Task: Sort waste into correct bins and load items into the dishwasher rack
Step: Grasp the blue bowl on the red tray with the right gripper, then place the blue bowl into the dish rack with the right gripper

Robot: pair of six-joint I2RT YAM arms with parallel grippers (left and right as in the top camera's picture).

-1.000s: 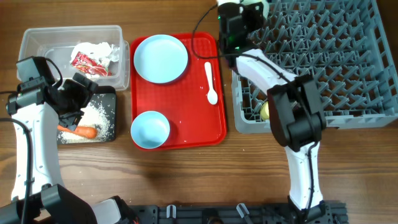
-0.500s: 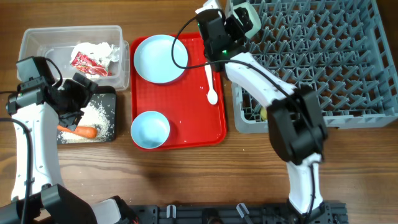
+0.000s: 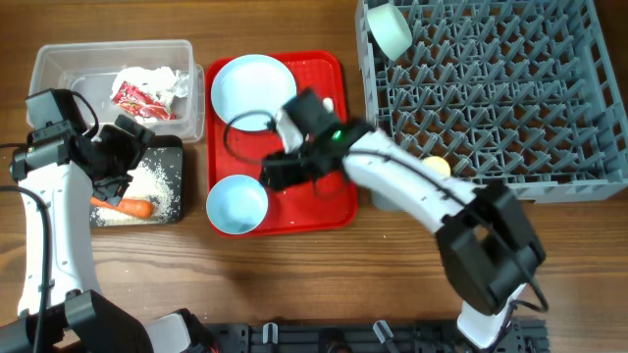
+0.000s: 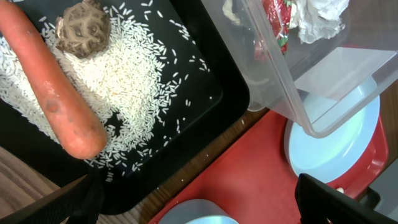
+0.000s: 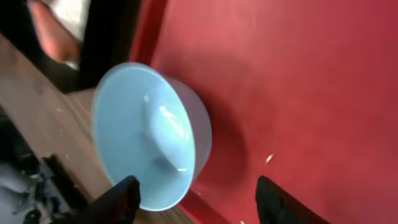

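Note:
The clear tub holds the red-and-white wrapper and tissue. The black tray holds rice, the carrot and the brown lump. My left gripper hangs open over this tray, holding nothing. The light-blue plate and light-blue bowl sit on the red tray. My right gripper is open and empty, just above and beside the bowl. The pale-green bowl and yellow cup are in the grey rack. The spoon is hidden under my right arm.
The red tray's raised rim lies between the black tray and the rack. The clear tub's wall stands close to my left gripper. Bare wooden table runs along the front edge.
My right arm has swung from the rack's far-left corner down over the red tray to the light-blue bowl. The pale-green bowl stays in the rack. My left arm has not moved.

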